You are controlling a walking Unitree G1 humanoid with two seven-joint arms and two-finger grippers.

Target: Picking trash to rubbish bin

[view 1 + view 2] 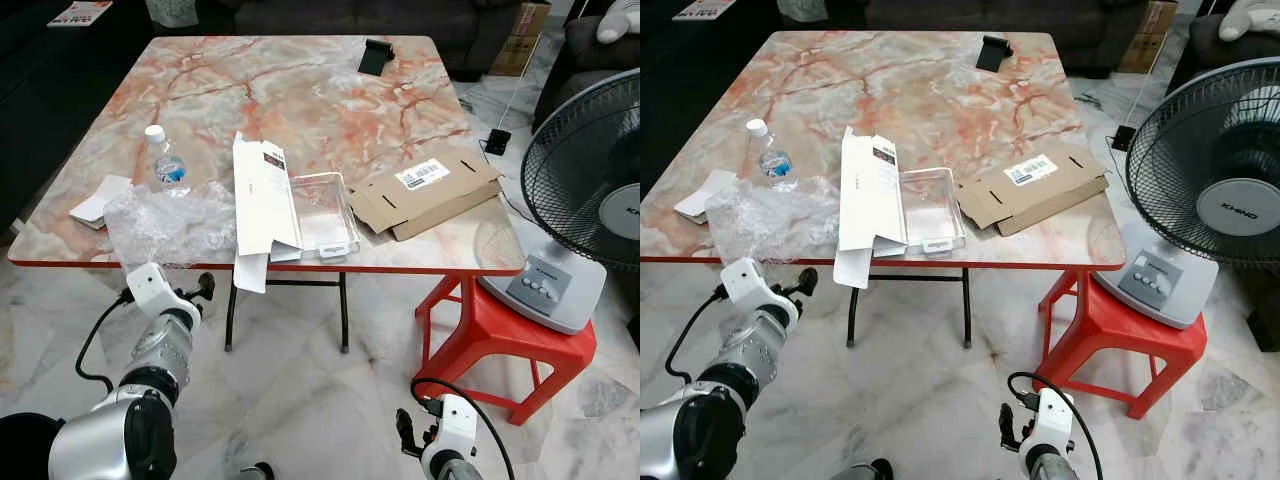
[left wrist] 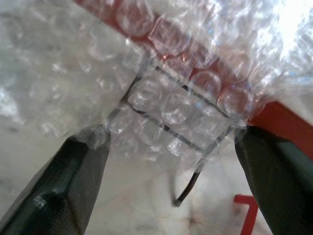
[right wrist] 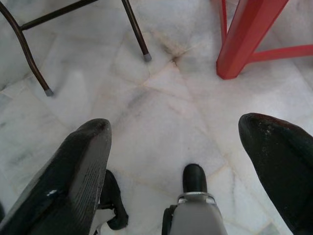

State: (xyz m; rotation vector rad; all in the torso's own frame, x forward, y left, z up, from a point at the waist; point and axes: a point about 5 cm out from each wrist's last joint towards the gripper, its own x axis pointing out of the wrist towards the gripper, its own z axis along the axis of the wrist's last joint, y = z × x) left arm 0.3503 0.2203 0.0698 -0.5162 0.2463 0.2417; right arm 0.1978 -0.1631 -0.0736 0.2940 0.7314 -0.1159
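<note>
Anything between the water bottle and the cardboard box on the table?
Yes, in the left eye view: between water bottle and cardboard box lie a white carton and clear plastic tray.

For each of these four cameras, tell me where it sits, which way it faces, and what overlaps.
Left eye view: on the head, looking forward and down at the marble table; both silver arms show low in it.
Right eye view: on the head beside it, same scene with the fan and red stool.
Left wrist view: along the open left pincer at bubble wrap on the table edge.
Right wrist view: along the open right pincer, down at the marble floor.
Shared: bubble wrap shows in the head and left wrist views, the stool's leg in the right wrist view too.
</note>
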